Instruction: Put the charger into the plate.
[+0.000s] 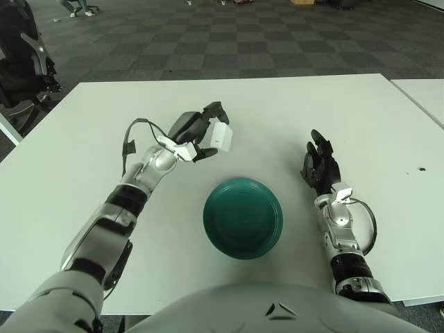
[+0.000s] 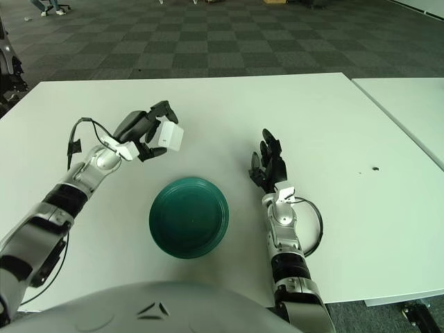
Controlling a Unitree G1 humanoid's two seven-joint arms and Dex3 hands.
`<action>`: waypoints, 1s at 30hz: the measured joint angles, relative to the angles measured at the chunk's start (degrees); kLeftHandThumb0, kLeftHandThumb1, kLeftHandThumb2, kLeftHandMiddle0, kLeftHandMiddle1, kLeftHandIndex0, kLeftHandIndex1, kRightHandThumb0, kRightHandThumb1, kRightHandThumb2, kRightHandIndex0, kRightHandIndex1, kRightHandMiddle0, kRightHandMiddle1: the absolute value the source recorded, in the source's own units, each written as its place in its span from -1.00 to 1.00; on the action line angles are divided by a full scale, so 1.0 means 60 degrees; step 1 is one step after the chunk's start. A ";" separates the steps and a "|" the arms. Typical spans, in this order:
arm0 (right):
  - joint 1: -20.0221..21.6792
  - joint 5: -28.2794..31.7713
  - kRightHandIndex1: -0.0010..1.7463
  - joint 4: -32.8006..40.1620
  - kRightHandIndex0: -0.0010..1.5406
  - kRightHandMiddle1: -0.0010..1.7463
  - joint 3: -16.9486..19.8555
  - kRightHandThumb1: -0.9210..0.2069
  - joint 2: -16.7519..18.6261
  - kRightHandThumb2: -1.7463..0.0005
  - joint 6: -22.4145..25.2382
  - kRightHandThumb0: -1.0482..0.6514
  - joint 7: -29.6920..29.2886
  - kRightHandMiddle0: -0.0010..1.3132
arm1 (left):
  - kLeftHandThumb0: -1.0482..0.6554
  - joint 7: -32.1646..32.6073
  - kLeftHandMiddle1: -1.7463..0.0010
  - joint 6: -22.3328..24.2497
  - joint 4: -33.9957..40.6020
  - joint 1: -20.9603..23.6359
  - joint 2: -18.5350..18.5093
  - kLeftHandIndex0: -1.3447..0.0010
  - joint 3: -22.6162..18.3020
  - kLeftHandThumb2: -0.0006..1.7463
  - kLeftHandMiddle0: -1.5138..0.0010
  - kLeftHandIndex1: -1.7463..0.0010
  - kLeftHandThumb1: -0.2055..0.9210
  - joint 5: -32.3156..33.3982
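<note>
My left hand (image 1: 205, 135) is shut on a small white charger (image 1: 221, 136) and holds it above the white table, up and left of the plate. The same charger shows in the right eye view (image 2: 171, 136). The dark green round plate (image 1: 243, 217) sits on the table in front of me, with nothing in it. My right hand (image 1: 320, 165) shows to the right of the plate, fingers spread and holding nothing.
The white table (image 1: 277, 111) stretches wide behind the plate. A second white table (image 1: 423, 94) stands at the far right. A dark chair (image 1: 21, 55) is off the table's left corner.
</note>
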State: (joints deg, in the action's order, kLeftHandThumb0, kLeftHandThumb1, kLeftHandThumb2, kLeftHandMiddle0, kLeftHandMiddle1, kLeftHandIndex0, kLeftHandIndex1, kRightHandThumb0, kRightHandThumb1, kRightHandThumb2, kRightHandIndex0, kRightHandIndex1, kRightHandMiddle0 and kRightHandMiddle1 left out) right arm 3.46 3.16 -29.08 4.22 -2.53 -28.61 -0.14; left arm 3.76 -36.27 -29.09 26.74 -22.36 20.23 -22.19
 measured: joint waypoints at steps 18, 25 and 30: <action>-0.0002 -0.0001 -0.99 -0.0004 -0.79 -0.54 -0.0022 -1.00 -0.0013 0.11 0.0011 -0.70 0.0003 -1.00 | -0.34 -0.2615 -1.00 0.0342 0.3685 -0.1683 -0.0211 0.09 0.0009 0.50 -0.72 -1.00 -0.06 0.1222; -0.0006 -0.0010 -1.00 -0.0005 -0.83 -0.61 -0.0076 -1.00 -0.0041 0.09 0.0012 -0.69 0.0004 -1.00 | -0.32 -0.3489 -1.00 0.0764 0.4928 -0.2201 -0.0360 0.12 0.0035 0.46 -0.60 -1.00 -0.01 0.1385; -0.0010 -0.0055 -0.99 -0.0005 -0.82 -0.59 -0.0194 -1.00 -0.0095 0.07 0.0021 -0.67 -0.0032 -1.00 | -0.32 -0.3970 -1.00 0.1025 0.5795 -0.2657 -0.0456 0.15 0.0094 0.43 -0.50 -1.00 0.02 0.1384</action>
State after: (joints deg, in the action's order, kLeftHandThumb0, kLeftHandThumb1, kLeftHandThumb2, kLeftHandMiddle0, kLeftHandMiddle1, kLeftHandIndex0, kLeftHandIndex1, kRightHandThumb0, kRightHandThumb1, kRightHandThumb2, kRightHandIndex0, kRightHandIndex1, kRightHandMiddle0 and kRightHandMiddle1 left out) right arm 3.40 2.83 -29.11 3.06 -3.10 -28.48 -0.33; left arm -20.06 -30.12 5.68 10.80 -25.10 20.80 -13.89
